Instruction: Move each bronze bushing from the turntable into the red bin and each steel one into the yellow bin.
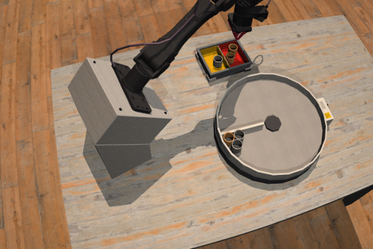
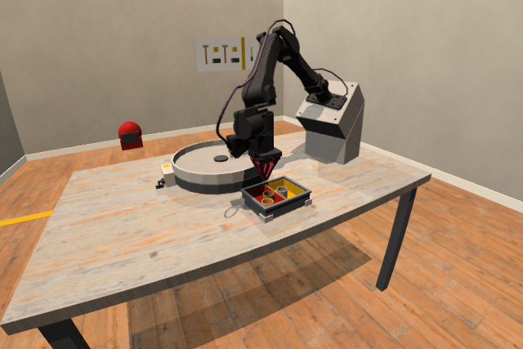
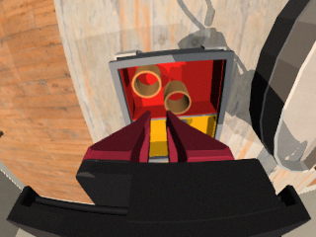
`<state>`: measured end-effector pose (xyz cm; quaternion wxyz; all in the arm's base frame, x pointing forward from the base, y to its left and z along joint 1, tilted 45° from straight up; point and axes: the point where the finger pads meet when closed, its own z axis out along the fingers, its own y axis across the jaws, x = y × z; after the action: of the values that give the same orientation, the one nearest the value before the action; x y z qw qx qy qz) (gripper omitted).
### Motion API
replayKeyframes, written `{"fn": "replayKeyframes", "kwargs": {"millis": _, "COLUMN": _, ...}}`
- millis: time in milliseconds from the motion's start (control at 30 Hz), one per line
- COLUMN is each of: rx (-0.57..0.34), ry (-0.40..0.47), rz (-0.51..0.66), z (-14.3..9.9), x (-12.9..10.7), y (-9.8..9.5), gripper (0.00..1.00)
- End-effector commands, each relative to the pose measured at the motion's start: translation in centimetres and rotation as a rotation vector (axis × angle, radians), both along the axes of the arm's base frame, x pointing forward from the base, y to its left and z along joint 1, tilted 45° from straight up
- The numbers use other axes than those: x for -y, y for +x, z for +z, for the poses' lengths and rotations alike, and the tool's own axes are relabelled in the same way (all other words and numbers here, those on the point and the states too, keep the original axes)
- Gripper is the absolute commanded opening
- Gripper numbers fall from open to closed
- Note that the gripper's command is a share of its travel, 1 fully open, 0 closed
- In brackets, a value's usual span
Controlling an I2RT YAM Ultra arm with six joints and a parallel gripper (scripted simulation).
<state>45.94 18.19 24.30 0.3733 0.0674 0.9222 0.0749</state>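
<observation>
A: Where do your bushings sit?
B: Two bronze bushings [image 1: 231, 52] stand in the red bin [image 1: 240, 56], one steel bushing [image 1: 217, 61] in the yellow bin [image 1: 206, 56]. One bronze bushing [image 1: 228, 138] and two steel ones [image 1: 237, 141] wait on the turntable [image 1: 313, 155].
A: And your gripper [image 1: 238, 35]?
B: Nearly closed, empty, above the red bin.

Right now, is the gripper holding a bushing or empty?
Empty. The gripper hangs above the bin with its fingers nearly shut, nothing between them; two bronze bushings lie in the red bin.
</observation>
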Motion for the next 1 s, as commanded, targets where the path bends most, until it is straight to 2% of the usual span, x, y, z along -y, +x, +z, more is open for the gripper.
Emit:
{"fn": "replayKeyframes", "kwargs": {"millis": 0, "rx": 0.047, "ry": 0.016, "rz": 0.004, "z": 2.35, "x": -0.38, "y": -0.60, "gripper": 0.15}}
{"fn": "replayKeyframes", "kwargs": {"millis": 967, "rx": 0.044, "ry": 0.015, "rz": 0.003, "z": 2.62, "x": -0.30, "y": -0.90, "gripper": 0.15}}
